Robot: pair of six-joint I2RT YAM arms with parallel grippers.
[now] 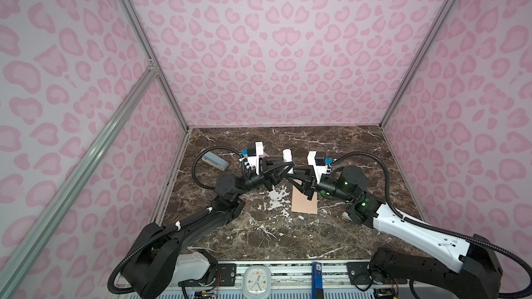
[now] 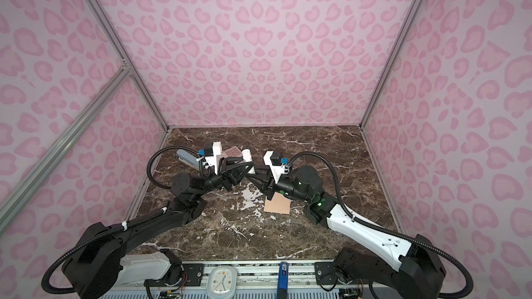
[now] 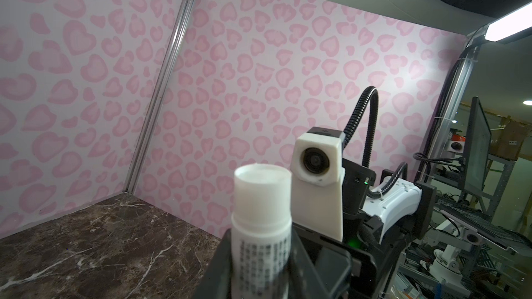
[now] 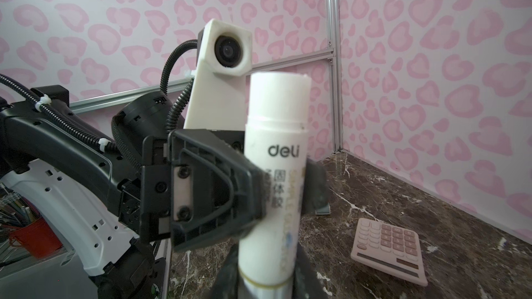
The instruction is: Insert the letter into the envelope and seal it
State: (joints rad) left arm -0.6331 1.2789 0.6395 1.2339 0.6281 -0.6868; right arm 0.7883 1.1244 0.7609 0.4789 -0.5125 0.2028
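The left tool [image 4: 283,194] clamped the upright glue stick [image 4: 276,104] at its middle and the right tool [image 4: 266,283] at its base (likely bracing it to open for sealing), while the envelope [image 1: 304,202] lay flat on the counter [image 1: 259,240] just below the right tool, the letter not visible.

A: Envelope [image 1: 305,204] [image 2: 277,206]: appearance?
B: Peach-tan, rectangular, plain; the visible face is unmarked.
A: Position?
B: Lies flat on the desk [image 1: 259,240], near centre, with its near edge roughly parallel to the desk front.
A: Flap?
B: Far end hidden in both top views. Flap state cannot be determined.
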